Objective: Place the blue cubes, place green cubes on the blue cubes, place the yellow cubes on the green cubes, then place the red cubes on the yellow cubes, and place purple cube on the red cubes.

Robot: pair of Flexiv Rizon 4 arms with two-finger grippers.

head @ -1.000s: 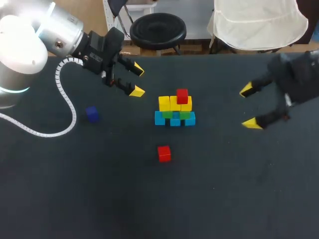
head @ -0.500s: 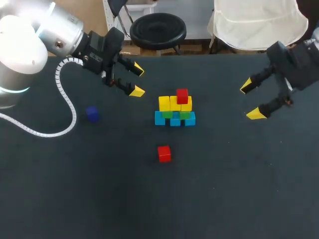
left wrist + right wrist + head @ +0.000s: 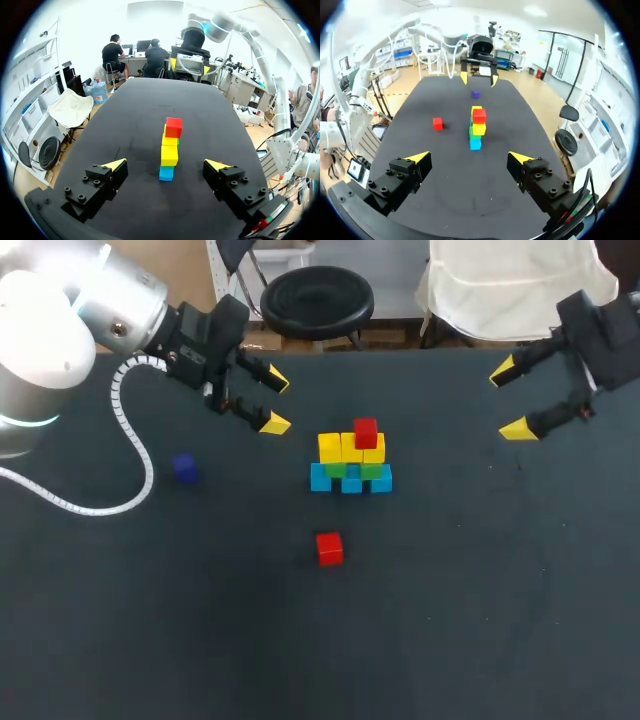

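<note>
Catching loose red cube point(image 3: 329, 548): head & rt wrist views only.

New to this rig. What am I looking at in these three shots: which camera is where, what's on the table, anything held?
This is a robot with two arms at a dark table. Each ends in a two-finger gripper with yellow tips. The head view looks down from above and behind: the left gripper comes in at the left, the right gripper at the right. The two round pictures come from wrist cameras looking along each arm's fingers. Mid-table stands a stack of cubes: blue at the bottom, then green, yellow, one red cube on top. A second red cube and a dark purple cube lie loose. Both grippers are open and hold nothing.
</note>
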